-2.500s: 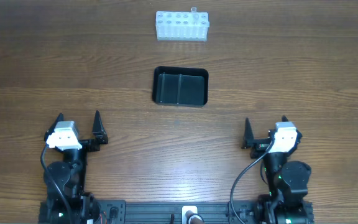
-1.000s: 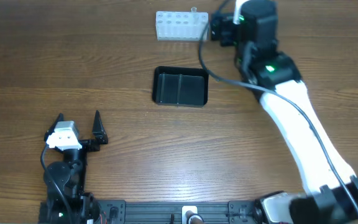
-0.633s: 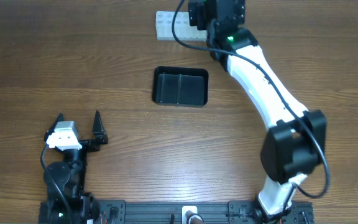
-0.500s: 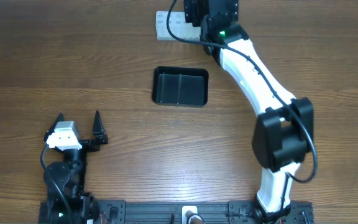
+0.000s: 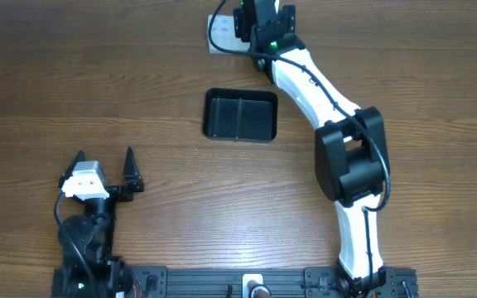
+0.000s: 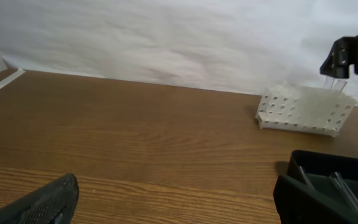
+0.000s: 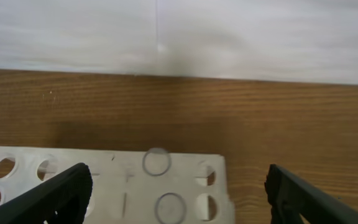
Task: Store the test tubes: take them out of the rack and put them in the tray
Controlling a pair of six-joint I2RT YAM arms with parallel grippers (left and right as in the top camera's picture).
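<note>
Swung out from its base, the right arm hangs its claw, released and empty, over the rack at the bench's far edge. Two test tubes stand in it, none lifted yet. The tray waits mid-bench. The left claw sits spread near the bench's near left corner.
</note>
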